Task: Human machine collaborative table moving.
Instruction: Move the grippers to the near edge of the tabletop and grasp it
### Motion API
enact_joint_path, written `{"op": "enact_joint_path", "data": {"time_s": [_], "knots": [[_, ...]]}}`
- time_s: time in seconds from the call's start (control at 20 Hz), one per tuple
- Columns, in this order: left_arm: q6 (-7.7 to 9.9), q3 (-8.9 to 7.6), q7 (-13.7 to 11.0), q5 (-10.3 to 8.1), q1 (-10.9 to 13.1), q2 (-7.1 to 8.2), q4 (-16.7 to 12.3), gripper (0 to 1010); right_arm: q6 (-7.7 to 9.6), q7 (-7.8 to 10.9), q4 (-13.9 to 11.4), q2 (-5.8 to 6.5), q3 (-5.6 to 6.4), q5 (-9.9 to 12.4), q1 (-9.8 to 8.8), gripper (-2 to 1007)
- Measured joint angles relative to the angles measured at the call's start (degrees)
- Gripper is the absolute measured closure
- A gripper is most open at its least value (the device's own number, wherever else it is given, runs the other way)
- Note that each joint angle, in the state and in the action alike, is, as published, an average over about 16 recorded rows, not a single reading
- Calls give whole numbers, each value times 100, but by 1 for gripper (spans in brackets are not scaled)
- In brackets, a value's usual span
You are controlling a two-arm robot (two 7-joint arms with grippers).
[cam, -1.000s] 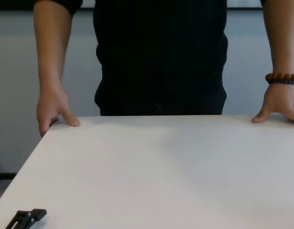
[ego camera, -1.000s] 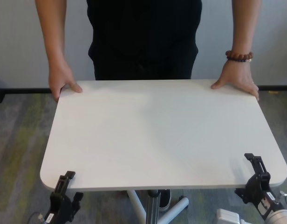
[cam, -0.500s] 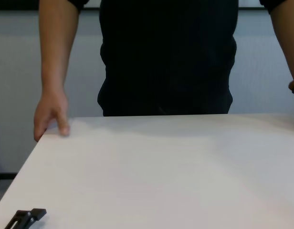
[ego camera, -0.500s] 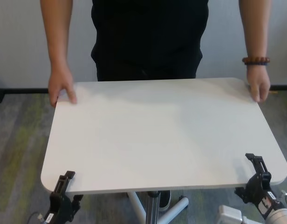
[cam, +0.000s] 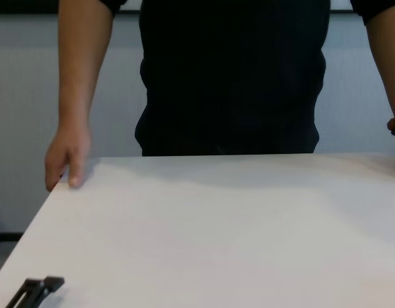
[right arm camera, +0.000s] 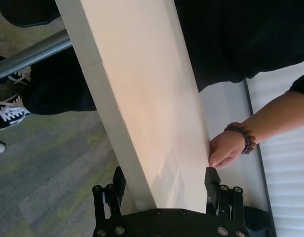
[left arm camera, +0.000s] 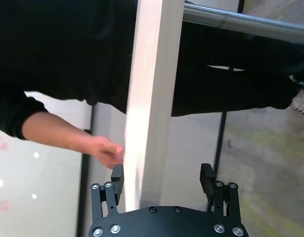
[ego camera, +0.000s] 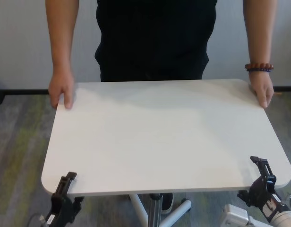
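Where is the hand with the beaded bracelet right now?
In the head view the hand with the bracelet grips the table's far corner on the robot's right, opposite the right gripper at the near edge.

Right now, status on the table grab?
Left end effector and right end effector open, straddling table near edge. Human's hands on far corners. Nothing on top.

The table point(ego camera: 159, 137) has a smooth, matt white top that looks laminated, on a brushed grey metal post point(ego camera: 155, 210). The left gripper point(left arm camera: 162, 180) and right gripper point(right arm camera: 164, 185) are matt black, set with bright metal screws. The carpet point(ego camera: 18, 142) looks rough and woven.
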Motion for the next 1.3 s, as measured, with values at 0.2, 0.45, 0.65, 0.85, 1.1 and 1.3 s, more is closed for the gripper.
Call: {"op": "enact_joint_path", "data": {"time_s": [0.2,0.45,0.65,0.85,1.1,1.3], "knots": [[49,2,-30,129,-44,28,22,10,2,-12,-3,2,-3,-2,0,5],[121,-11,-99,313,-74,66,56,10,13,-26,-3,7,-16,-23,3,5],[155,-69,-139,377,-45,65,75,10,20,-33,-3,11,-23,-34,5,5],[184,-140,-142,425,2,32,83,10,26,-38,-2,13,-27,-43,6,5],[209,-242,-99,464,48,-37,82,10,31,-42,-1,15,-31,-49,8,5],[220,-324,-50,492,75,-102,75,10,33,-44,0,16,-33,-52,9,5]]}}
